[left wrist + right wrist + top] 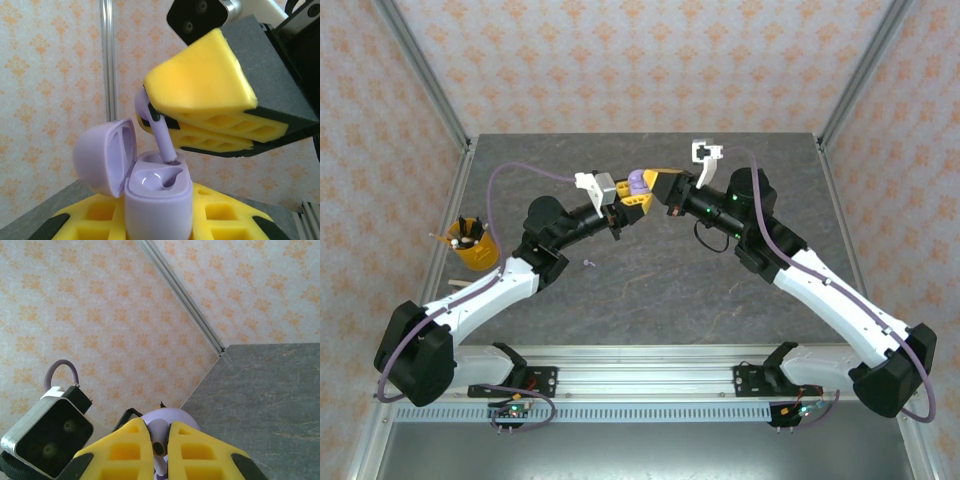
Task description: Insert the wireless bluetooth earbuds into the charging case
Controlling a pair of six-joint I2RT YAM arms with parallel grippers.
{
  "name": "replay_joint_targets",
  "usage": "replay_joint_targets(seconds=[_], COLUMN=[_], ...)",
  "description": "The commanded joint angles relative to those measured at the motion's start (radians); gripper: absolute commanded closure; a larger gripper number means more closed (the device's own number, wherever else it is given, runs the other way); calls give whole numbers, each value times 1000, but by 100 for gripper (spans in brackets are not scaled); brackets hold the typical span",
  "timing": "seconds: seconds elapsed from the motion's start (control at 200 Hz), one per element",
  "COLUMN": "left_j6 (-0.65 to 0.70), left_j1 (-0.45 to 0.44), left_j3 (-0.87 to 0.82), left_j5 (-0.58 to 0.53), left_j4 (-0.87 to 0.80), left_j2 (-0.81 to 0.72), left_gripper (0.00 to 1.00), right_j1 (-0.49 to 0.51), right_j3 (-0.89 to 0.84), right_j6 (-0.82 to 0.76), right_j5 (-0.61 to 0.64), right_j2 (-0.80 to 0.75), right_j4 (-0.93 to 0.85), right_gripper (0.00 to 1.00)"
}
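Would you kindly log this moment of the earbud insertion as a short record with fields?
left tool: shut on lilac case
case lid: open, hinged back
right tool: shut on lilac earbud
earbud position: stem tip at the case's open top, not yet seated
near well of case: empty
table: small lilac piece lying loose, too small to identify; orange cup at the left

Lilac earbud (164, 142) head hidden in right gripper (145, 106); charging case (157, 207) base cropped; tabletop (660, 290) speck (588, 262) too small to identify.
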Motion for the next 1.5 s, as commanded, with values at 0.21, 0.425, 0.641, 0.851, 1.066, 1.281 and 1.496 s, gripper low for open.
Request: replay_joint_targets(seconds=[0.21,0.425,0.641,0.851,1.066,1.281,1.496], left_j6=[-10,-12,-30,-37,4,41,33], left_j1=[-6,-6,-6,-5,-5,37,115], left_j3=[30,42,30,1,-47,-89,-65], left_j5=[-59,-66,-60,-72,-178,-273,-255], left_j4=[87,71,69,75,41,5,-4], left_j2=[-12,-1,16,14,-11,-58,-79], left_gripper=[100,100,100,100,100,100,100], right_j1=[6,7,6,2,-15,-15,-12], right_j3=[-43,-34,13,59,64,50,44], right_j6=[-38,-69,-61,-53,-7,27,113], right_j5=[-5,-24,13,41,86,153,101], right_j2=[-45,-47,-19,-11,-92,-131,83], right_j4=[11,-31,-70,-95,-132,-315,-474], right_gripper=[90,85,68,53,34,31,33])
